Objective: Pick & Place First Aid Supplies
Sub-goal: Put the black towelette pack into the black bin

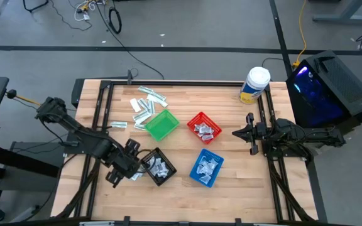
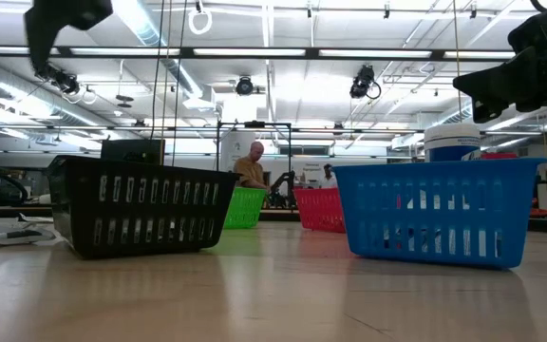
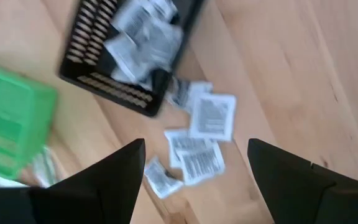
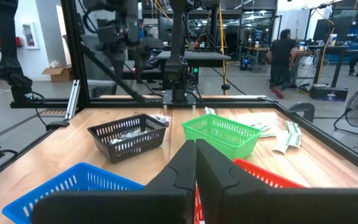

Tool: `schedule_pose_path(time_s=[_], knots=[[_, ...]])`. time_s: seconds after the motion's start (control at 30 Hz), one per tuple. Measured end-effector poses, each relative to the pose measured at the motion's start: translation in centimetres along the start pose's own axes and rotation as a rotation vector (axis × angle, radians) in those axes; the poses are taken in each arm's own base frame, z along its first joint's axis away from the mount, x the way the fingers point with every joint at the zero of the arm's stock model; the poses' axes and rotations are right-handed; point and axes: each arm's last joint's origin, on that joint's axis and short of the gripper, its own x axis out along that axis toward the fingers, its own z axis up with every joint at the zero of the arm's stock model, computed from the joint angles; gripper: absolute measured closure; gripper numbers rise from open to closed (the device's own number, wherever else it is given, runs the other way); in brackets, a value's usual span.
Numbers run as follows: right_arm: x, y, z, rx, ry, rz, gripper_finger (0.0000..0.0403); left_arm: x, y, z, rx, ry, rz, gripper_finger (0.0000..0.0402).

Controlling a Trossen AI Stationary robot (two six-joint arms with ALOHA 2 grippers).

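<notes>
Four baskets (image 1: pixel 161 125) crowd your table; loose packets (image 3: pixel 211 116) lie beside the black basket (image 3: pixel 135 50) under your spread left gripper (image 3: pixel 194 180). Right gripper (image 4: pixel 196 163) clenched, empty.

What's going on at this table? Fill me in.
A two-armed robot is sorting first aid packets into baskets. The left gripper hangs open over a few loose white packets lying on the table beside the black basket, which already holds some. The red basket and blue basket hold packets too; the green basket looks empty, with long strips lying past it. The right gripper waits shut at the table's right edge, holding nothing.
</notes>
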Motion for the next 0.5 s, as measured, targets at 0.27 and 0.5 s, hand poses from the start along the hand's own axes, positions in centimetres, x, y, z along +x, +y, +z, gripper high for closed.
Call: schedule_pose_path(time_s=[0.27, 0.5], knots=[[0.0, 0.0, 0.0, 0.0, 0.0, 0.0, 0.039, 3.3, -1.8, -1.1, 0.041, -0.008, -0.016, 0.0108], [0.0, 0.0, 0.0, 0.0, 0.0, -0.001, 0.039, 6.2, -3.9, -2.4, 0.094, -0.056, -0.043, 0.0108]])
